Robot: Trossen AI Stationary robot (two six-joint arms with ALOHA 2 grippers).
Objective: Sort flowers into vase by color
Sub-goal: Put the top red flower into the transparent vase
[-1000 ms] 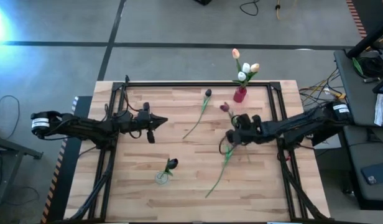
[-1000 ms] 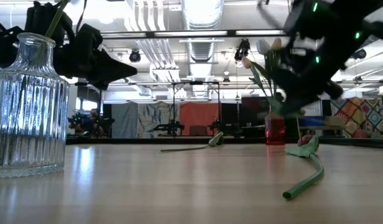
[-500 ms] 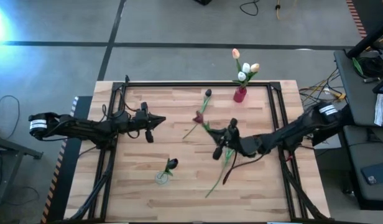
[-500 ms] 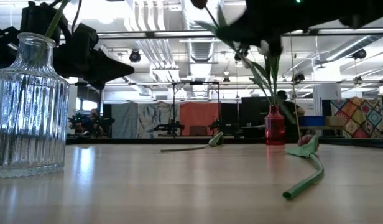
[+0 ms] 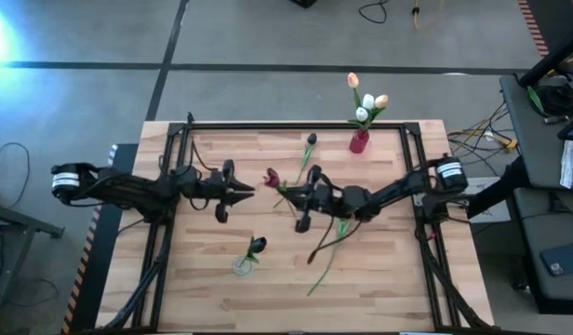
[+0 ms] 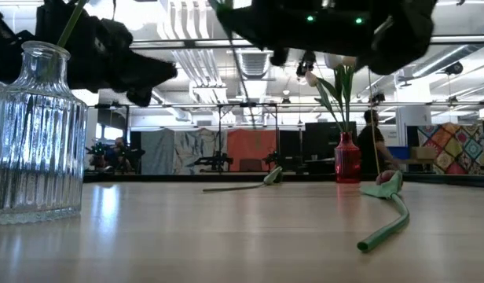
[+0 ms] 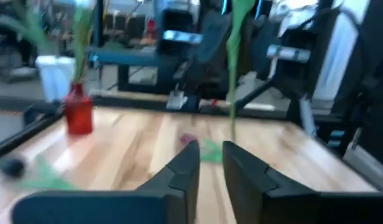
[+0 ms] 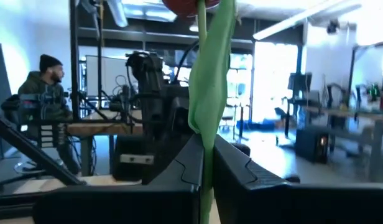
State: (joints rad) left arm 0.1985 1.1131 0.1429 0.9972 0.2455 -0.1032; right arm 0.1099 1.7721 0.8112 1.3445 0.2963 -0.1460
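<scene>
Over the table's middle, in the high view, the right gripper point(image 5: 305, 199) holds a maroon tulip point(image 5: 271, 176) by its stem, head toward the left gripper point(image 5: 242, 191). A dark tulip stands in the clear vase point(image 5: 242, 266); pale tulips fill the red vase point(image 5: 359, 141). In the left wrist view, its fingers point(image 7: 182, 171) stand slightly apart, empty. In the right wrist view, fingers point(image 8: 190, 163) pinch the green stem.

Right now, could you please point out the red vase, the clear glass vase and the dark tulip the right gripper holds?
red vase point(image 5: 359, 141), high view, body.
clear glass vase point(image 6: 36, 149), low view, ribbed wall.
dark tulip point(image 5: 272, 177), high view, head.
</scene>
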